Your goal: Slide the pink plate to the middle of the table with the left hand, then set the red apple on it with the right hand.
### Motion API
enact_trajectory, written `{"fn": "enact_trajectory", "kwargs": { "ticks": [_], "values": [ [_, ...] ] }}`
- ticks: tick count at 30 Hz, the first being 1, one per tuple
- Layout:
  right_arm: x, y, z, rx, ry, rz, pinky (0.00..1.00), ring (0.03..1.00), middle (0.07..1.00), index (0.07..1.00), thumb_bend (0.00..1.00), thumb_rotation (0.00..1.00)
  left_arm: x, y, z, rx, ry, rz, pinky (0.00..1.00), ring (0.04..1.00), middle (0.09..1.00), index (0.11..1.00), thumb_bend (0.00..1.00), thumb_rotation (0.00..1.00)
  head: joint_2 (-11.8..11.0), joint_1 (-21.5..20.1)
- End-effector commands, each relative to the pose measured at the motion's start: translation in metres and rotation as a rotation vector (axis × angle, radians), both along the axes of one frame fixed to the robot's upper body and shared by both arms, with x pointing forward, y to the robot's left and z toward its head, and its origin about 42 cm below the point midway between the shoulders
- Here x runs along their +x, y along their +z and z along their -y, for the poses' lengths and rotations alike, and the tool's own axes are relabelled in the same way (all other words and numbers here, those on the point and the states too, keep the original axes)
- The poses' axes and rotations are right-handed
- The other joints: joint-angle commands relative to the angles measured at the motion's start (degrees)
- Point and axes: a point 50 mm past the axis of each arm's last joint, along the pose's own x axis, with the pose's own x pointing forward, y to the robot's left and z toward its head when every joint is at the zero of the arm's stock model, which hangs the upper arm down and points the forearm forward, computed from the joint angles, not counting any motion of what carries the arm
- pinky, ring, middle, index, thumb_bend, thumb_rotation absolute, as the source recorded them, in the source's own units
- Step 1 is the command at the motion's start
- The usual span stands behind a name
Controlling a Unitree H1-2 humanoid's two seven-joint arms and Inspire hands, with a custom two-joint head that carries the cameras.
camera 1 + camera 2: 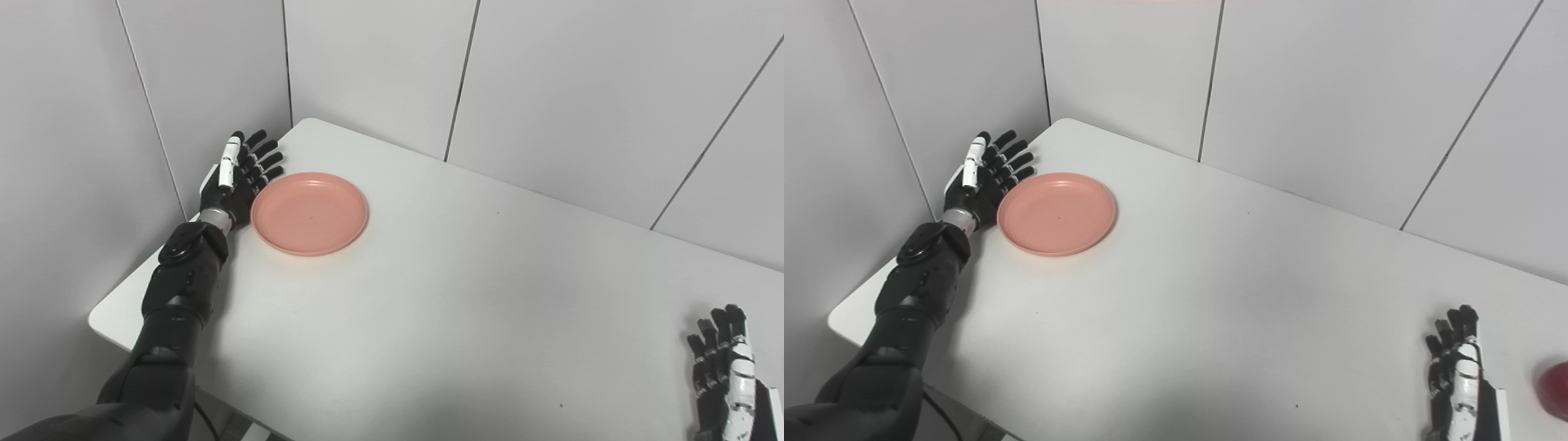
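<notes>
Pink plate (309,213) lies flat near the far left corner of the white table (465,306), with the left hand (236,180) just beside its left rim. That hand stands edge-on with its fingers (264,160) straight and spread, holding nothing; the lowest fingertips reach the plate's rim, though whether they touch it cannot be told. Well apart, at the near right edge, the right hand (1458,373) rests with fingers extended and apart, empty. Only a sliver of the red apple (1554,381) shows in the right eye view, just to the right of that hand, not touching it. Pale grey wall panels (380,67) with dark seams close in the table's corner
</notes>
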Motion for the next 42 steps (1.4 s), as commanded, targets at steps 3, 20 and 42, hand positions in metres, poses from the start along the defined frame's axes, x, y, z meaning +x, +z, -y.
{"fn": "enact_trajectory", "kwargs": {
  "ticks": [3, 20, 42],
  "values": [
    [-0.023, -0.032, 0.004, 0.012, -0.015, -0.116, 1.0, 1.0, 1.0, 1.0, 0.13, 1.0, 0.006, 0.001, 0.0, -0.005, -0.042, -0.003, 0.86, 0.868, 0.874, 0.865, 0.4, 1.0, 0.1, -0.16],
    [-0.023, -0.033, 0.003, 0.023, -0.013, -0.122, 1.0, 1.0, 1.0, 1.0, 0.14, 1.0, 0.007, -0.004, 0.008, 0.009, -0.111, -0.022, 0.85, 0.861, 0.868, 0.856, 0.43, 1.0, 0.38, -0.52],
    [-0.022, -0.034, 0.002, 0.03, -0.018, -0.115, 1.0, 1.0, 1.0, 1.0, 0.16, 1.0, 0.007, -0.001, 0.024, -0.026, -0.154, -0.004, 0.84, 0.852, 0.866, 0.857, 0.39, 1.0, 0.43, -0.91]
  ]
}}
